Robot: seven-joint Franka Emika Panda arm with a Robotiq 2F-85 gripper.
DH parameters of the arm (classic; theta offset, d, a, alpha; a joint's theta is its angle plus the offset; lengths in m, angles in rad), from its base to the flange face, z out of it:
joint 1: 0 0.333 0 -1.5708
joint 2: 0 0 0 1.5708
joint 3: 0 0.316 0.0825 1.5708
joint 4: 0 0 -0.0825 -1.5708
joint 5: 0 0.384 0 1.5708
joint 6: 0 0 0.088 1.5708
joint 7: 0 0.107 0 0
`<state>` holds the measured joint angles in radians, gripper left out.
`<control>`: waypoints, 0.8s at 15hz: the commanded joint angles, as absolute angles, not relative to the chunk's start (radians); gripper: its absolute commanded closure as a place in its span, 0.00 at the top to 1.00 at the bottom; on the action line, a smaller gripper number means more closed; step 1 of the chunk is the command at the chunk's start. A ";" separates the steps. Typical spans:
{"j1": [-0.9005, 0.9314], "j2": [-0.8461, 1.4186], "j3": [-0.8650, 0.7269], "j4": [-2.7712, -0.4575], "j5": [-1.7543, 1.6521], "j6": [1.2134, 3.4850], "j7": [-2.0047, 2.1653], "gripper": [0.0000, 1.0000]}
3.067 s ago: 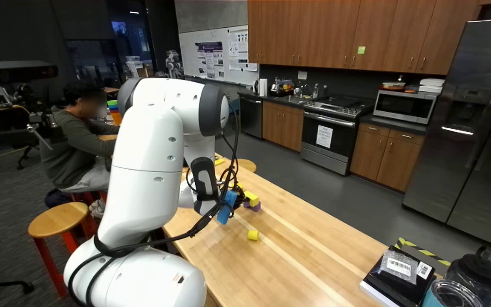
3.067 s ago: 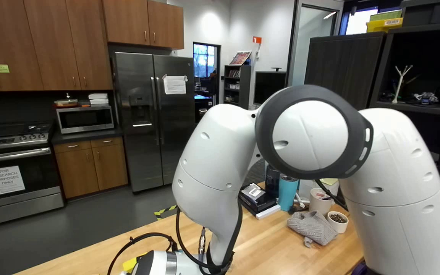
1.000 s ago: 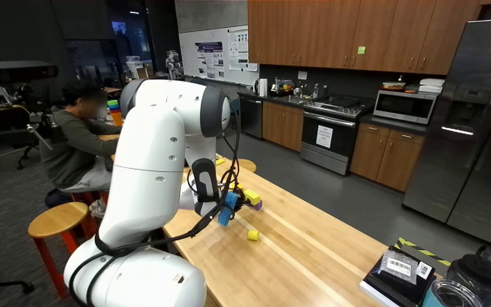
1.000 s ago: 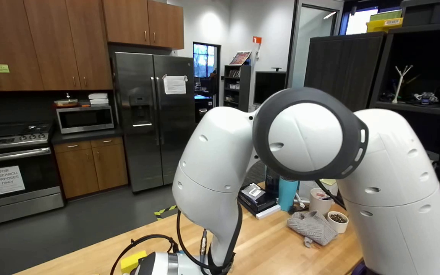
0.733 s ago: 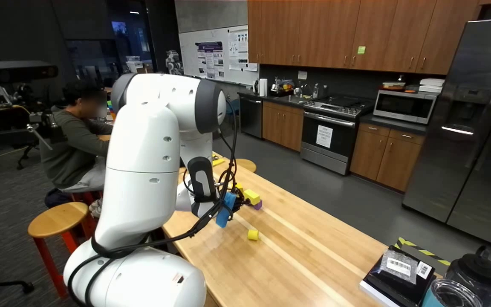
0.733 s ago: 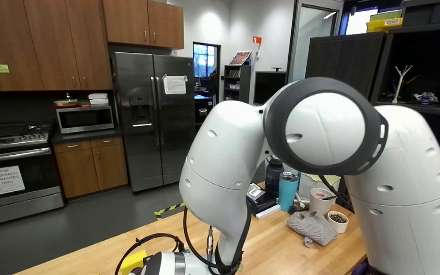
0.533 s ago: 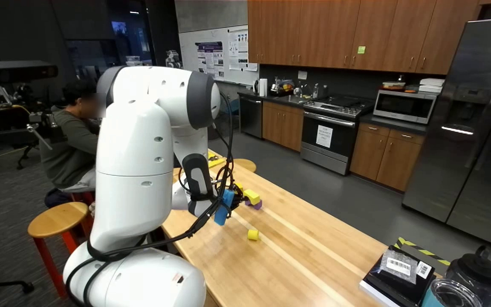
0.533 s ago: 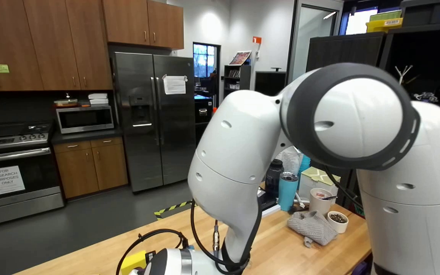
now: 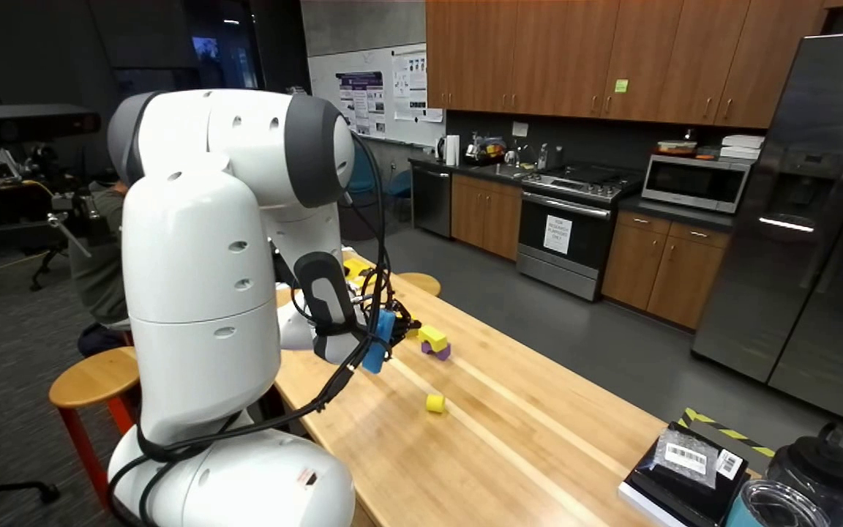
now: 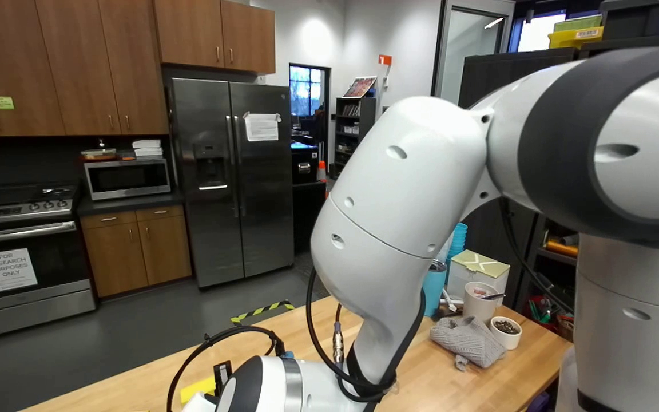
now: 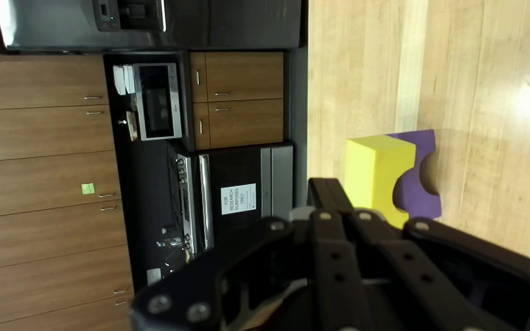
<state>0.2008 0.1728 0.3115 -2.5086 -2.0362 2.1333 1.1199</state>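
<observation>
In the wrist view the gripper (image 11: 331, 195) is pointing toward a small stack, its fingers (image 11: 329, 230) standing narrow, closed side by side. A yellow block (image 11: 361, 174) is sitting just ahead of the tips, resting on a purple block (image 11: 413, 191) that is standing on the wooden surface (image 9: 509, 446); whether the fingers are touching the yellow block, I cannot tell. In an exterior view a yellow cylinder (image 9: 435, 403) is lying apart from the stack. A sign (image 11: 238, 199) on the oven door (image 11: 233, 165) is carrying the words "FOR RESEARCH PURPOSES ONLY". A green sticky note (image 11: 88, 189) is clinging to a cabinet (image 11: 44, 179), its writing too small to read. A barcode label (image 9: 683, 458) is showing on a package (image 9: 698, 440) lying on a black box (image 9: 648, 479), and posters (image 9: 361, 102) are hanging on the whiteboard (image 9: 363, 60), their text illegible.
</observation>
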 commanded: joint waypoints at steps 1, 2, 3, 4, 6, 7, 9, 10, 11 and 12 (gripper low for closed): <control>0.210 0.167 0.304 -2.508 -2.032 2.139 1.113 0.01; 0.210 0.164 0.304 -2.509 -2.032 2.140 1.112 0.01; 0.210 0.164 0.304 -2.510 -2.032 2.140 1.111 0.01; 0.203 0.161 0.298 -2.507 -2.018 2.158 1.080 0.26; 0.187 0.155 0.286 -2.488 -2.024 2.229 1.027 0.05; 0.181 0.151 0.280 -2.475 -2.020 2.263 0.993 0.05; 0.175 0.148 0.270 -2.444 -1.992 2.313 0.911 0.00; 0.173 0.150 0.264 -2.424 -1.965 2.333 0.860 0.12; 0.171 0.153 0.259 -2.405 -1.932 2.354 0.800 0.29; 0.169 0.155 0.254 -2.390 -1.898 2.372 0.746 0.33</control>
